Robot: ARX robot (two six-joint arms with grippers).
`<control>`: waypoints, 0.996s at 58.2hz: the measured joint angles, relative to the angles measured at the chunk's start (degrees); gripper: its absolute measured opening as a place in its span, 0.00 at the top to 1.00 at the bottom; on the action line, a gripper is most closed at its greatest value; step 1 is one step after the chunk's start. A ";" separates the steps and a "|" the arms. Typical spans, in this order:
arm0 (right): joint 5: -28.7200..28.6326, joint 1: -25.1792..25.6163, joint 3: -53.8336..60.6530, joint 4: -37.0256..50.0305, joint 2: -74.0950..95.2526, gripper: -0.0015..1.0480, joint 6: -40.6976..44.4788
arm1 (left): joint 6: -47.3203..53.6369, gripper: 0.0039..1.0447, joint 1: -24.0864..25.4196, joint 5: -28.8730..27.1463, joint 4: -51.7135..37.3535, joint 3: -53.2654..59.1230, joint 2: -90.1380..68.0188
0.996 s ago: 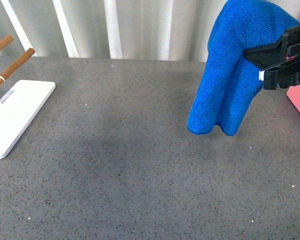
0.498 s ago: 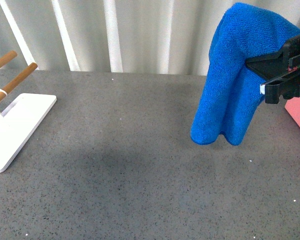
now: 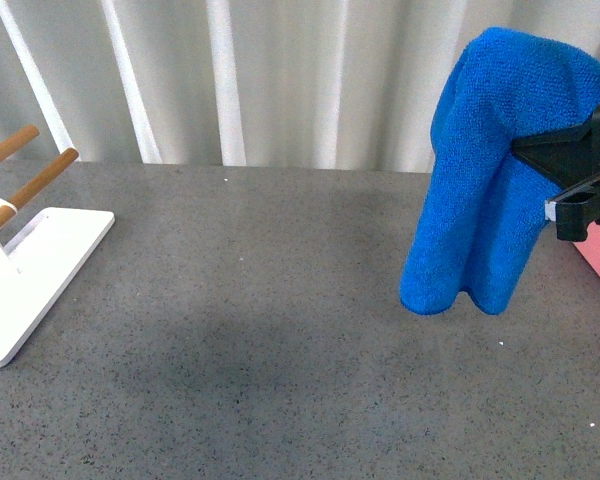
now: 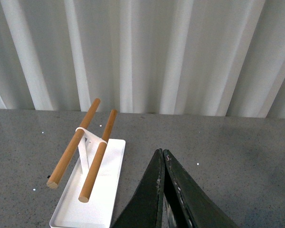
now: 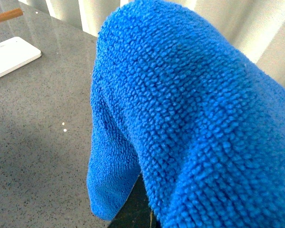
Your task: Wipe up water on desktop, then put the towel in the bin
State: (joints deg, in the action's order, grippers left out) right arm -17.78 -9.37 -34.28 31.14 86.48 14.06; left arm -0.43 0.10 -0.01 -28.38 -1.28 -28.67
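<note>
Clamping one towel (image 3: 485, 170) at three o'clock: right fingers (image 3: 570, 172); left fingers (image 4: 162, 185) pressed together, empty; two rods (image 3: 40, 180) at nine.

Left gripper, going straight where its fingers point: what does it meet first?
Nothing close. The shut left gripper aims over bare desktop toward the white ribbed wall. The white stand sits off that line. Depth is unclear, so it might graze the desktop first.
</note>
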 joint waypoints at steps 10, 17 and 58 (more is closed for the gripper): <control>0.74 0.00 0.00 -0.72 0.04 0.96 0.11 | 0.00 0.97 0.00 0.00 4.63 0.00 4.92; 0.83 0.02 0.00 -0.90 0.04 0.96 0.09 | 0.00 0.97 0.00 -0.02 7.45 0.00 7.89; 4.68 -0.24 -0.07 -3.85 1.79 0.96 -0.13 | 0.00 0.97 0.00 -0.02 23.71 0.00 22.80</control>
State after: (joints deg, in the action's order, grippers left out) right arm -13.10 -9.61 -34.35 27.29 88.27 13.93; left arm -0.43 0.10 -0.03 -4.67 -1.28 -5.87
